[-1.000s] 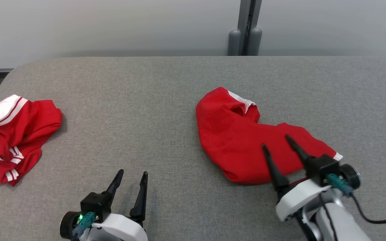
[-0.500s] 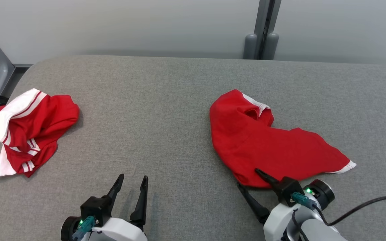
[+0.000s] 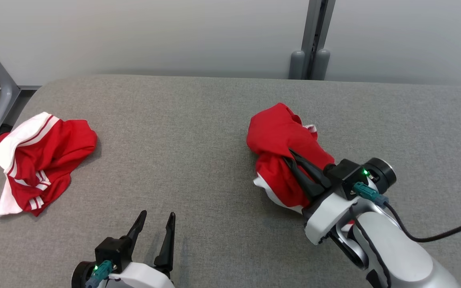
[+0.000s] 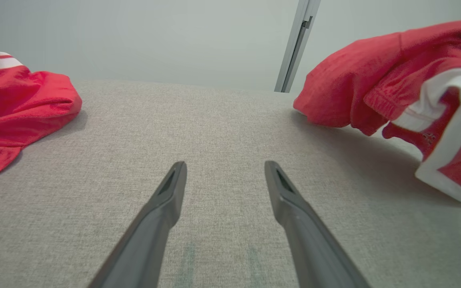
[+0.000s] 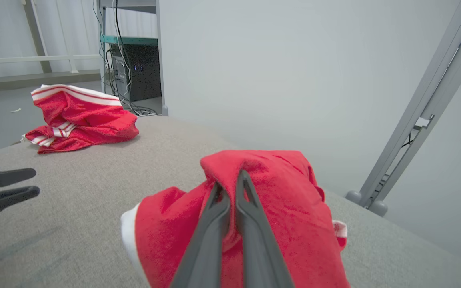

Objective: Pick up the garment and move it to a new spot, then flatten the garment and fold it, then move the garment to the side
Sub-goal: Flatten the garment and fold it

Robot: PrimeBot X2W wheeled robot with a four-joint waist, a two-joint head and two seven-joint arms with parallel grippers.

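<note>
Head view: the right claw (image 3: 287,156) is clamped on the red garment (image 3: 278,132), its two dark fingers pressed together with a fold of cloth pinched at their tips. The garment is lifted and hangs bunched from those fingertips over the grey table (image 3: 174,140), with a white trim edge showing just below the fingers. From the right wrist view the claw (image 5: 230,182) runs up the middle of the garment (image 5: 278,180), which drapes to either side of it. The left claw (image 3: 157,216) hovers low over bare table well to the left of the right claw, its fingers spread wide apart and holding nothing. In the left wrist view (image 4: 225,166) the garment (image 4: 354,80) hangs ahead of it and to the right. A second red-and-white garment (image 3: 42,156) lies crumpled ahead and to the left of the left claw, near the table edge. A grey post (image 3: 312,40) stands beyond the right claw, behind the table.
</note>
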